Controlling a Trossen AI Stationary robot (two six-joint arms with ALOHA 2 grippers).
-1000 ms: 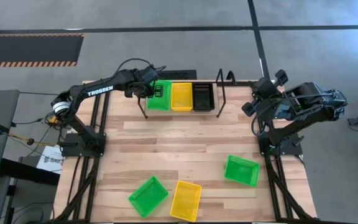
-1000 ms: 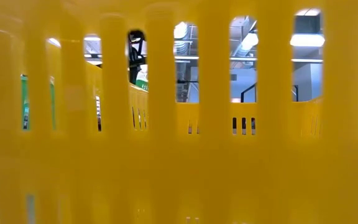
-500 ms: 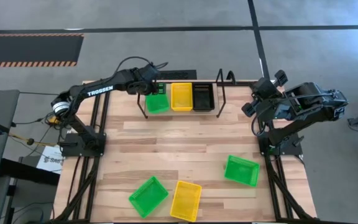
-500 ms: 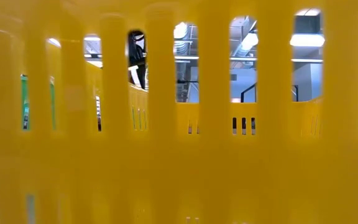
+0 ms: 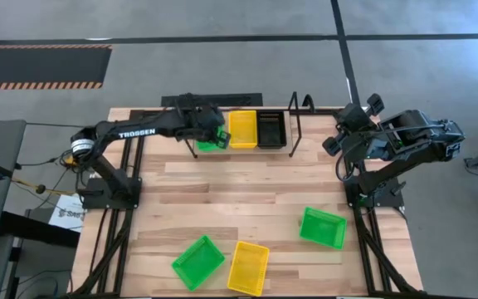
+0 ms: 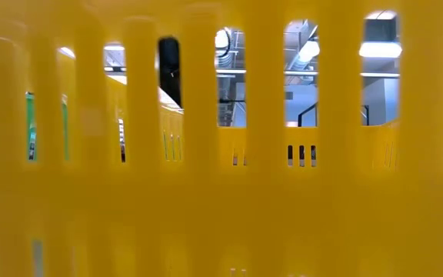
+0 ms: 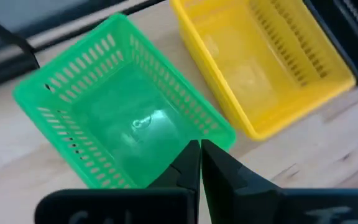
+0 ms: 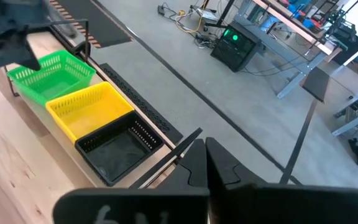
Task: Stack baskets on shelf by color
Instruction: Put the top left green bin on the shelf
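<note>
The black wire shelf [image 5: 293, 124] stands at the table's far edge. On it sit a green basket [image 5: 208, 141], a yellow basket [image 5: 241, 129] and a black basket [image 5: 270, 129], side by side. My left gripper [image 5: 217, 131] reaches over the green basket [image 7: 123, 118], fingers shut above its rim. Two more green baskets [image 5: 197, 262] [image 5: 322, 227] and another yellow basket [image 5: 248, 267] lie flat near the table's near edge. My right gripper [image 8: 202, 144] waits shut, raised at the table's far right. My left gripper [image 7: 199, 144] comes from above, pointing down, and is shut on nothing above the green basket's wall rim [image 7: 219, 138], close to the corner beside the yellow basket [image 7: 260, 62]. Its fingertips touch each other. The basket's bottom rests in the shelf's left place.
The shelf's upright end loops [image 5: 305, 104] stand between the black basket and my right arm [image 5: 397, 137]. A yellow basket wall [image 6: 221, 200] fills the low view, and the left arm [image 6: 169, 69] shows through one slot. Bare wooden tabletop [image 5: 247, 187] lies between the shelf and the loose baskets.
My left arm has stretched toward the table's right, over the shelf. The green basket, higher a second ago, has come down into the shelf's left place beside the yellow one. My right arm has kept still.
</note>
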